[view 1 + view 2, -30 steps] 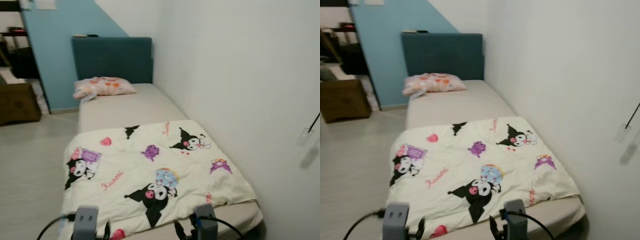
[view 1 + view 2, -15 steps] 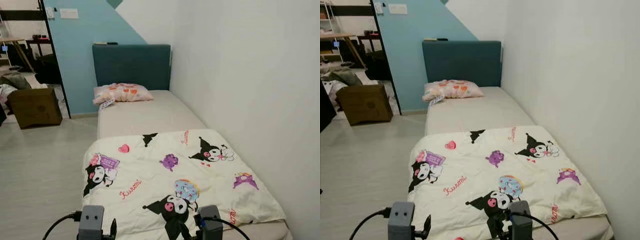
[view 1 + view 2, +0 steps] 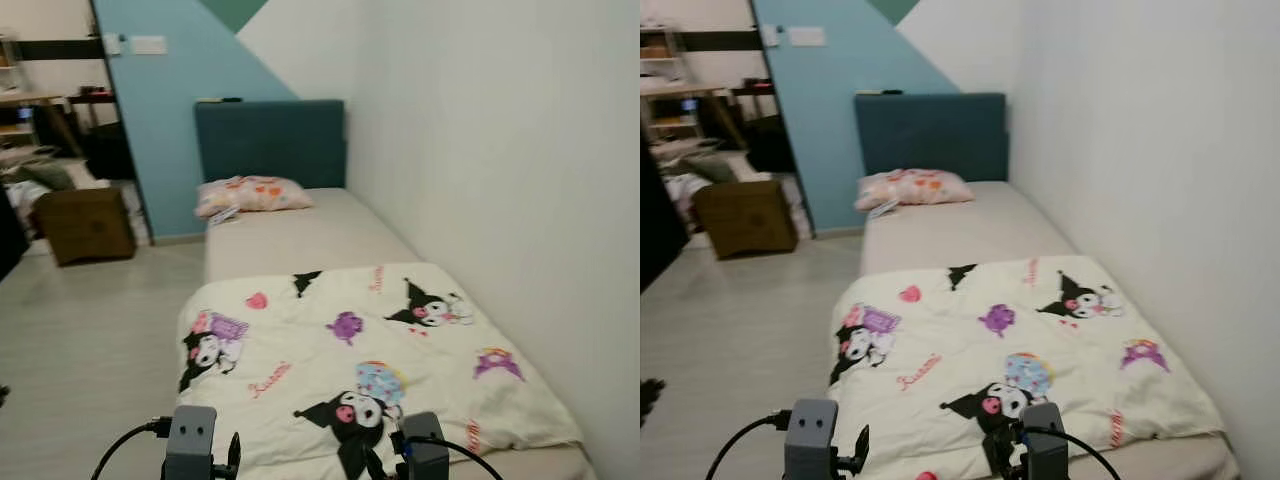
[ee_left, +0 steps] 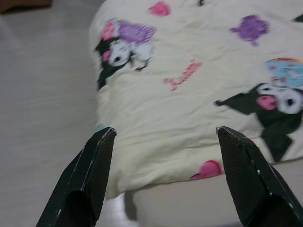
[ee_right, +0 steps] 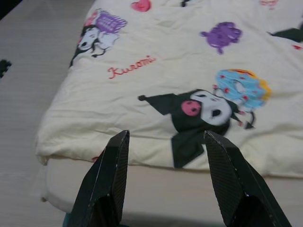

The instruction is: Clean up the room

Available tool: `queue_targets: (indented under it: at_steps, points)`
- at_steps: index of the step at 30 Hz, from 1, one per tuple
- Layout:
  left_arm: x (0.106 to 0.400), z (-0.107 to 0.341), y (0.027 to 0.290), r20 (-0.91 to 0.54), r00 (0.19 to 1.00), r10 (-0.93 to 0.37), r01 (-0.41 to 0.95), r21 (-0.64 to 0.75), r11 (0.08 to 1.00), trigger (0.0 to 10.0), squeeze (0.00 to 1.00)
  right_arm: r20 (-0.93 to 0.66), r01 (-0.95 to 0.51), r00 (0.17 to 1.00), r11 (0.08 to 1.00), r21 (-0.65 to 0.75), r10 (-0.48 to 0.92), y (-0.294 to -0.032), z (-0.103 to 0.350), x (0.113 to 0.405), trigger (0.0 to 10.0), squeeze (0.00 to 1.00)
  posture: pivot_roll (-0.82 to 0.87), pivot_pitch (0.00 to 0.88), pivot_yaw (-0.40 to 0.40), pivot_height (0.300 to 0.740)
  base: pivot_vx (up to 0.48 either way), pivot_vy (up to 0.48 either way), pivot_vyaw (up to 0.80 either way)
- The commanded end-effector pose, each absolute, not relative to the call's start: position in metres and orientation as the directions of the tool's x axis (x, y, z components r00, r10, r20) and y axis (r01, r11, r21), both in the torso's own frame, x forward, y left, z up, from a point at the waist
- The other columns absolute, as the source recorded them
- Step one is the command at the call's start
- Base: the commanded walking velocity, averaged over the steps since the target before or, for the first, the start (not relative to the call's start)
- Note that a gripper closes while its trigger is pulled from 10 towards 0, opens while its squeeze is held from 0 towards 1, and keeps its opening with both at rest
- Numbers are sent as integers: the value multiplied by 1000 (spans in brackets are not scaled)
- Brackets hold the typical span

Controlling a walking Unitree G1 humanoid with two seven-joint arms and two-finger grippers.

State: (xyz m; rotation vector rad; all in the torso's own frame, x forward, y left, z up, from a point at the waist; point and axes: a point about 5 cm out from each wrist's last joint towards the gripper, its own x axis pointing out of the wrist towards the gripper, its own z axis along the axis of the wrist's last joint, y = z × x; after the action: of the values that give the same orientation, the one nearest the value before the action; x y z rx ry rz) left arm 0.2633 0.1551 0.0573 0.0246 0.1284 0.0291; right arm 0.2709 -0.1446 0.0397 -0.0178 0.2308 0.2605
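Left gripper point(image 4: 163, 137): you see its two black fingers spread wide with nothing between them, poised just short of the bed's foot end.
Right gripper point(image 5: 165, 137): fingers likewise parted and empty, beside the left one and level with it.
Blanket point(image 3: 350, 350): directly ahead of and below both grippers — cream, printed with cartoon figures, lying over the near half of the mattress; its near hem hangs just past the fingertips, slightly rumpled at the left corner.
Mattress point(image 3: 300, 235): bare beyond the blanket, well ahead of the grippers, running along the white wall on the right.
Pillow point(image 3: 252, 194): far ahead, against the dark blue headboard point(image 3: 270, 140).
Wooden box point(image 3: 85, 224): far ahead and to the left, on the floor.
Step in hand: probably closing in to straighten the blanket. Square yourself to the foot end, lower both grippers onto the near hem one toward each corner, and grip cloth only — not the mattress edge.
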Motion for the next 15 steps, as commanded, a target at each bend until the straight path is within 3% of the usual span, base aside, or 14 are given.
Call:
queue_targets:
  at_steps: [1, 15]
  points:
    - [261, 53, 157, -145, 989, 43, -37, 40, 999, 10000, 0, -228, -262, 939, 965, 10, 258, -142, 39, 271, 10000, 0, -1, 133, -31, 740, 0, 0, 800]
    - [263, 50, 160, -165, 985, 54, -47, 46, 998, 10000, 0, -223, -241, 946, 970, -4, 234, -149, 40, 273, 10000, 0, -3, 131, -32, 740, 0, 0, 800]
